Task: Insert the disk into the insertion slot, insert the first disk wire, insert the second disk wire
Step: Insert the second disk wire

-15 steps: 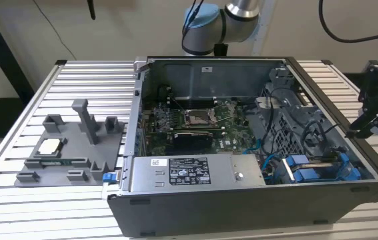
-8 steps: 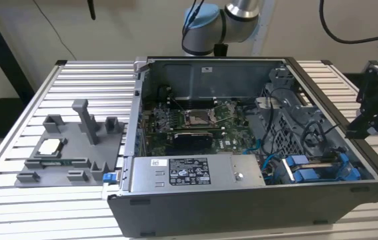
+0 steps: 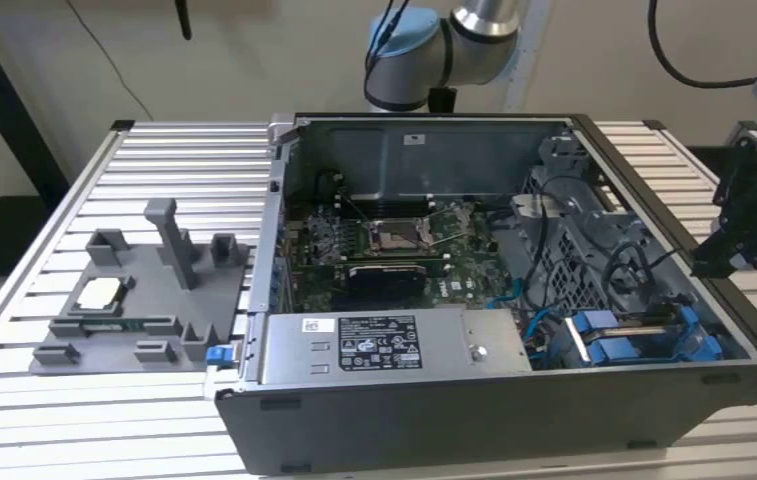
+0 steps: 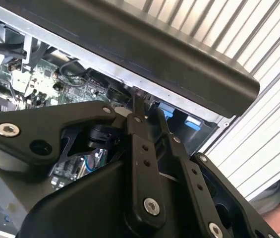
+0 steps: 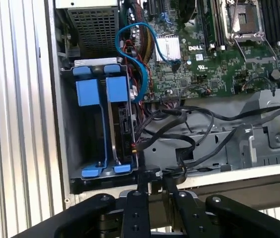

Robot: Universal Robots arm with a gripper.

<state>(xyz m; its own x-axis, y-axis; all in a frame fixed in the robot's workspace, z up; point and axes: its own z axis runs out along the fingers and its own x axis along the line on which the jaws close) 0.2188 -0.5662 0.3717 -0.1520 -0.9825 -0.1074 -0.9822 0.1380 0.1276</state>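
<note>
So the disk (image 5: 121,126) is sitting edge-on in the insertion slot (image 5: 70,144), right beside another blue carrier (image 5: 87,94), with black cables (image 5: 194,134) running just next to it. The open computer case (image 3: 485,420) sits on a ribbed metal table (image 3: 31,420), with a grey fixture tray (image 3: 125,310) toward the exterior view's left and a beige wall (image 3: 258,50) behind. The gripper (image 3: 712,262) hangs at the case's edge near the slot, fingers drawn together with a black cable's end between them.
</note>
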